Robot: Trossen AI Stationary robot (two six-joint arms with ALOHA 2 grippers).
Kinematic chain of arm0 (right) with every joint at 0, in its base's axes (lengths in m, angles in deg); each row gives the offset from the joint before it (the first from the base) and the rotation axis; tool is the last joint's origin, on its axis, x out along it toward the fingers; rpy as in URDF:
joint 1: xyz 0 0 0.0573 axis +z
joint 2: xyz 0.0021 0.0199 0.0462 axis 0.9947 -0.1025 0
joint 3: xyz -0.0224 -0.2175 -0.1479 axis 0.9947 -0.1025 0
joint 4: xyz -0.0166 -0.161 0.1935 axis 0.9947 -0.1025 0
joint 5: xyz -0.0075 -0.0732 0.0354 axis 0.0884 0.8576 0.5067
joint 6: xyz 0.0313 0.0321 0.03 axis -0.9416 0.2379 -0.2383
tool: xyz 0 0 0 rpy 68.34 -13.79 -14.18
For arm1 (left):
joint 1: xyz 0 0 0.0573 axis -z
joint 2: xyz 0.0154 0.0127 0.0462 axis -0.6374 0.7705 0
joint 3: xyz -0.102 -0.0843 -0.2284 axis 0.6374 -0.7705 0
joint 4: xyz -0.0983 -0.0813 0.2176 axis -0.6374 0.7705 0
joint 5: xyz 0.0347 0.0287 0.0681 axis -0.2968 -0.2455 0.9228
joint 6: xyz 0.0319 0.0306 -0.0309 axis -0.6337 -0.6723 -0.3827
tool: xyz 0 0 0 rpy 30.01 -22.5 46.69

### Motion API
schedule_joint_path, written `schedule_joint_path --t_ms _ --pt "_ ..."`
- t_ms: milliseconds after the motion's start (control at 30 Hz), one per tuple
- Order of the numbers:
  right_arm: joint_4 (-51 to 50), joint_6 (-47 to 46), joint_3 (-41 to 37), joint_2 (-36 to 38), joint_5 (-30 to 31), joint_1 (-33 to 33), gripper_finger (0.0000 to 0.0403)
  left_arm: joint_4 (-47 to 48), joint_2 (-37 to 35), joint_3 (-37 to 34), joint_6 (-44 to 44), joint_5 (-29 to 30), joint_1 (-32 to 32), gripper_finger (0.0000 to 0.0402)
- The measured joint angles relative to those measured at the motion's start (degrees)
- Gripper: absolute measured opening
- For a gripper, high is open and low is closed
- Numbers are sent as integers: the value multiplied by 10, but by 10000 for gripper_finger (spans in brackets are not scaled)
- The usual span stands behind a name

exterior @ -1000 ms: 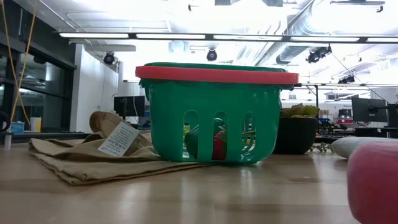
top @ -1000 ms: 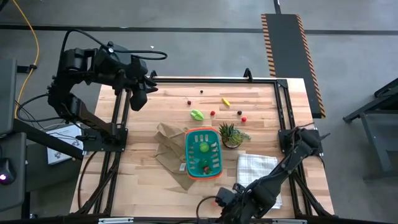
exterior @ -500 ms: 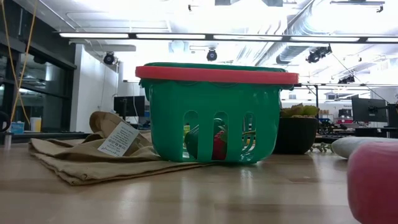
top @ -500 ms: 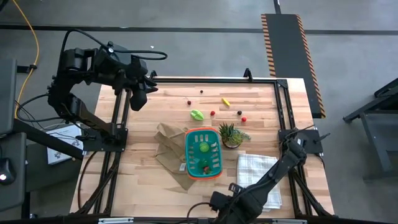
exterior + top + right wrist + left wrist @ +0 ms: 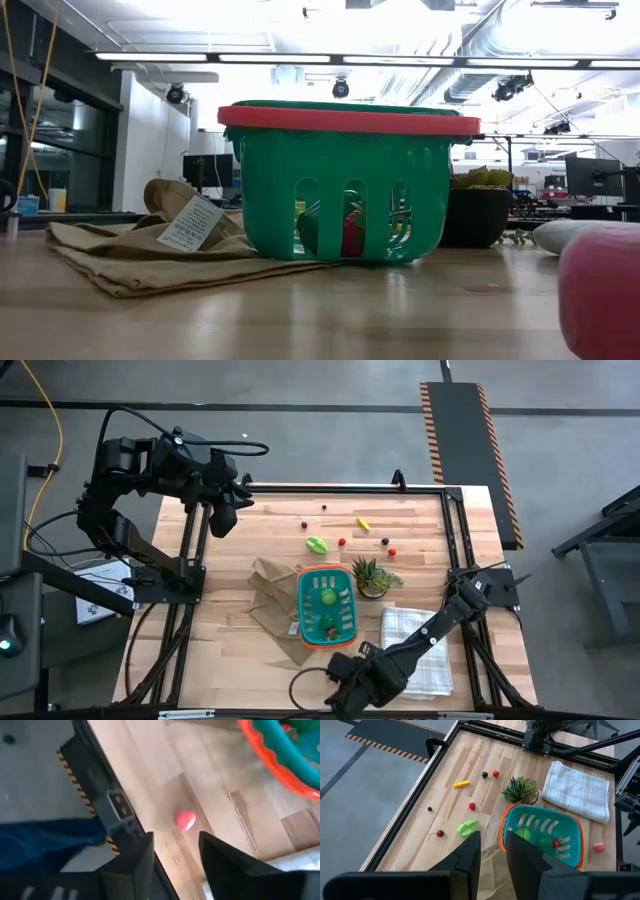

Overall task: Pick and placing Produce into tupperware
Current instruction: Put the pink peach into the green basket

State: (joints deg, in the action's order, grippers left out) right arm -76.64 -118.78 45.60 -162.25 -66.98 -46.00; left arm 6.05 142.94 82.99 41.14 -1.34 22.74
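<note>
Near the bench's (image 5: 250, 520) front edge, the right pincer (image 5: 175, 851) stands open above a pink piece (image 5: 184, 819) just beside the tupperware (image 5: 326, 607); left pincer (image 5: 492, 855), nearly closed and empty, waits at the far corner.

The right gripper (image 5: 175, 852) hangs over the wooden table (image 5: 210, 805) near its edge, its two dark fingers (image 5: 140, 855) standing apart; a small pink piece (image 5: 184, 819) lies on the wood beyond the gap between them; the tupperware (image 5: 280, 765) shows its orange rim and teal wall at one corner; a black bracket (image 5: 117, 806) sits on the table's dark edge rail.
</note>
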Motion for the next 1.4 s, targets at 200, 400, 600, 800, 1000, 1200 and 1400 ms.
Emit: schedule_joint_path --t_ms 200,400,600,800,1000,1200,1400 --pt "2 -53 0 -2 -2 -14 167 0 0 0 9 0 0 81" --pt "9 -94 0 -12 26 -6 167 0 0 0 9 0 0 81" --pt "22 -134 -1 -30 154 46 167 0 2 0 10 0 0 81" --pt "38 -234 -1 -47 280 126 167 0 1 0 10 0 0 81" --pt "38 -350 0 -74 418 202 167 0 1 0 11 3 0 81" --pt "62 -351 0 -112 450 217 167 0 1 0 24 4 0 81" --pt "83 -383 0 -148 492 217 167 0 1 0 26 4 0 81"
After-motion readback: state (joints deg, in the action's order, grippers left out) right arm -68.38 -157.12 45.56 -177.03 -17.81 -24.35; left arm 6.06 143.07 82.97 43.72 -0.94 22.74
